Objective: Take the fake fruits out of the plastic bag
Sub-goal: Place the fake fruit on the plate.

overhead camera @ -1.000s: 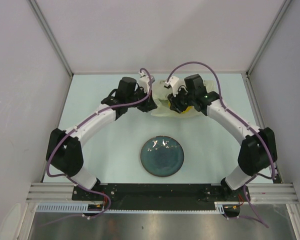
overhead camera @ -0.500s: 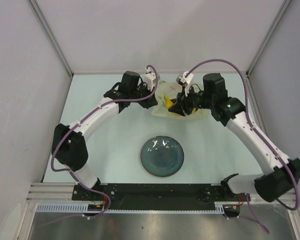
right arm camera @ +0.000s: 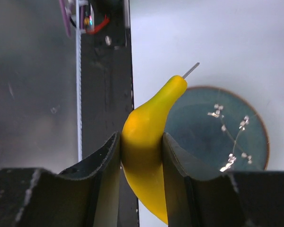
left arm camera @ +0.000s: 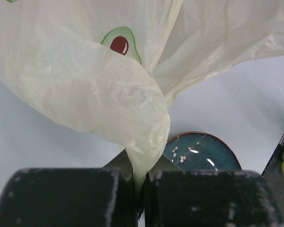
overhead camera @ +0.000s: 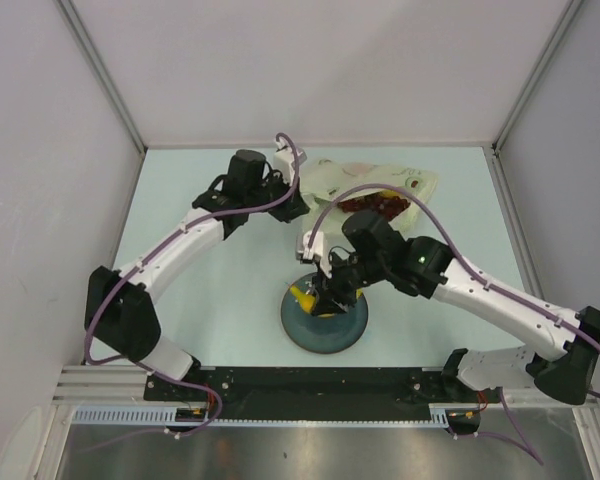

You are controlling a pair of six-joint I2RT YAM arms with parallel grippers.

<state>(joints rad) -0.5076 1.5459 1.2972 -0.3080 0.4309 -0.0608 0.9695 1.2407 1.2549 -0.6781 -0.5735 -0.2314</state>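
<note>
The pale yellow-green plastic bag point(overhead camera: 375, 185) lies at the back of the table with dark red fruit point(overhead camera: 375, 203) showing through it. My left gripper point(overhead camera: 292, 208) is shut on the bag's left edge; in the left wrist view the bag point(left arm camera: 85, 85) bunches up from between the jaws. My right gripper point(overhead camera: 318, 295) is shut on the yellow banana point(overhead camera: 302, 297) and holds it over the plate. In the right wrist view the banana point(right arm camera: 146, 146) sits squeezed between both fingers. The other fruits are partly hidden.
A dark blue-green round plate point(overhead camera: 342, 328) sits in the middle near the front; it also shows in the left wrist view point(left arm camera: 203, 153) and the right wrist view point(right arm camera: 217, 130). Grey walls enclose the table on three sides.
My right gripper has pulled out of the bag and swung forward to the plate with the banana in it. The bag has spread out flatter. My left gripper keeps its hold.
</note>
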